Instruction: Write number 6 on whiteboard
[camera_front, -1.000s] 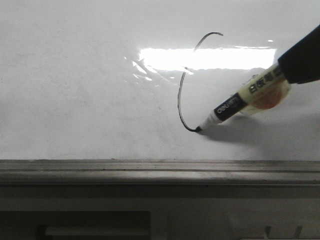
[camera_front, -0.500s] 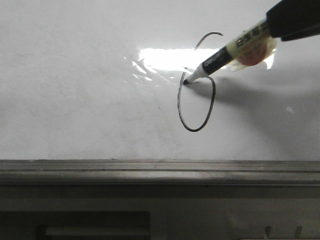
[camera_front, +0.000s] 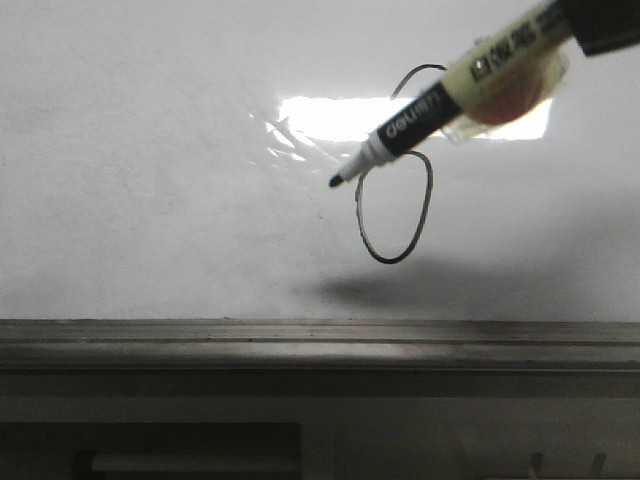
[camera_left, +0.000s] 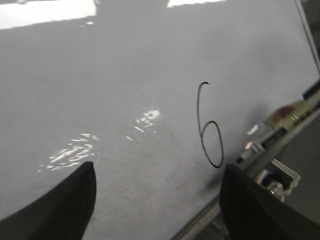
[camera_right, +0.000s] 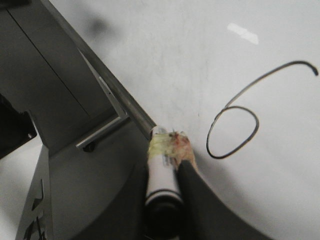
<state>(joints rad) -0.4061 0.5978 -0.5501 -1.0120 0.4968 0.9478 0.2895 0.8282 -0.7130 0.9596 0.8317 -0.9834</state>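
Note:
The number 6 (camera_front: 358, 220) stands in thin black line on the whiteboard (camera_front: 150, 200), its loop closed and its tail curving up to the right. It also shows in the left wrist view as the 6 (camera_left: 198, 107) and in the right wrist view as the 6 (camera_right: 258, 125). My right gripper (camera_front: 600, 25) is shut on a taped marker (camera_front: 420, 110). The marker's tip hangs off the board, just left of the loop's top, and its shadow lies below the digit. My left gripper (camera_left: 160, 205) hovers open over bare board left of the digit.
A grey metal rail (camera_front: 300, 335) runs along the whiteboard's near edge, with a darker ledge below it. A bright lamp reflection (camera_front: 320, 115) lies on the board beside the digit's tail. Faint grey smudges mark the surface.
The marker drew the loop up its right side and closed it, then lifted off the board. Its tip now hangs left of the loop's top and its shadow has dropped below the digit.

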